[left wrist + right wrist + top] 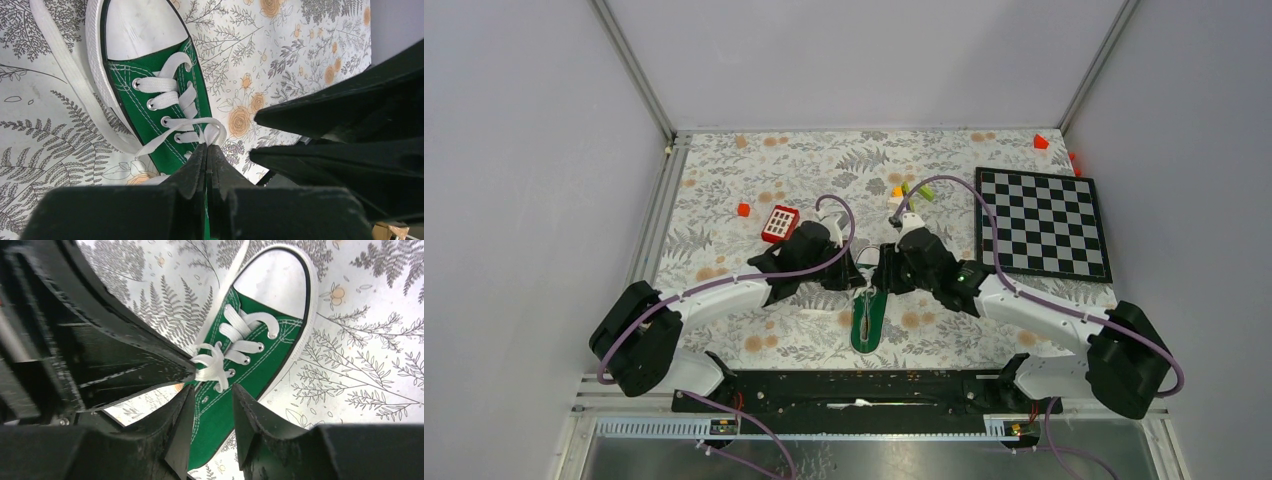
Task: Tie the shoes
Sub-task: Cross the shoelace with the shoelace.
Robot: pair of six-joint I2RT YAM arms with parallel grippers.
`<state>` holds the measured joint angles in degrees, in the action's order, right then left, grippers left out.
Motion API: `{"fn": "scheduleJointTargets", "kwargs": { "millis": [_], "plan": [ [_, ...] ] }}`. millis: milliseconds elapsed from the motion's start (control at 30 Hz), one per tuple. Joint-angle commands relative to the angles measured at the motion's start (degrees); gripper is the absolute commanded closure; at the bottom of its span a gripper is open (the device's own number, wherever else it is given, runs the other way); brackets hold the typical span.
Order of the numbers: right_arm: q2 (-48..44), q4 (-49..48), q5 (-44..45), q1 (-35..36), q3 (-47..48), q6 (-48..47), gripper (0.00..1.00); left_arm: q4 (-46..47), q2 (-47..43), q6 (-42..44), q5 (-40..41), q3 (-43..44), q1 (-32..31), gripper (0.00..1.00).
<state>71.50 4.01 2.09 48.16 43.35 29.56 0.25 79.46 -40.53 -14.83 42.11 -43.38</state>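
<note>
Sneaker [867,325] lies centred before the robot, long axis near-to-far, heel nearest, toe apparently pointing away. Over its lacing, L gripper [206,149] is pressed together, pinching a lace [212,365] loop. R gripper [213,400] is spread, empty, just beside that loop, approx. as close.

Worktop [724,200] covered in a grey fern-and-flower print cloth with orange blooms, inside plain grey enclosure walls [524,150], aluminium frame rail [656,215] along the left edge. Black-and-white chessboard [1042,222] lies flat at the right side; red-and-white keypad-like block [779,223] sits left of centre, with a small red block [743,209] just beside it to the left. Cluster of small orange and yellow-green pieces [909,190] sits mid-worktop, too small to identify, and another red block [1040,141] lies in the far right corner, beyond the chessboard.
</note>
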Motion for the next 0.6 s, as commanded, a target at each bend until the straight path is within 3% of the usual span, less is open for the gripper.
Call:
{"fn": "scheduleJointTargets", "kwargs": {
  "millis": [0, 267, 567],
  "plan": [
    [2.44, -2.19, -0.30, 0.37, -0.82, -0.47, 0.60, 1.06, -0.57, 1.61, -1.61, 2.42, 0.14, 1.00],
    [4.16, -3.41, -0.51, 0.31, -1.80, -0.58, 0.61, -1.43, 1.41, 3.70, -2.96, 4.36, 0.13, 1.00],
    [3.78, -3.40, -1.26, -0.46, -2.02, 0.05, 0.61, -3.25, 3.48, 6.55, -7.13, 6.57, 0.18, 0.81]
  ]
}}
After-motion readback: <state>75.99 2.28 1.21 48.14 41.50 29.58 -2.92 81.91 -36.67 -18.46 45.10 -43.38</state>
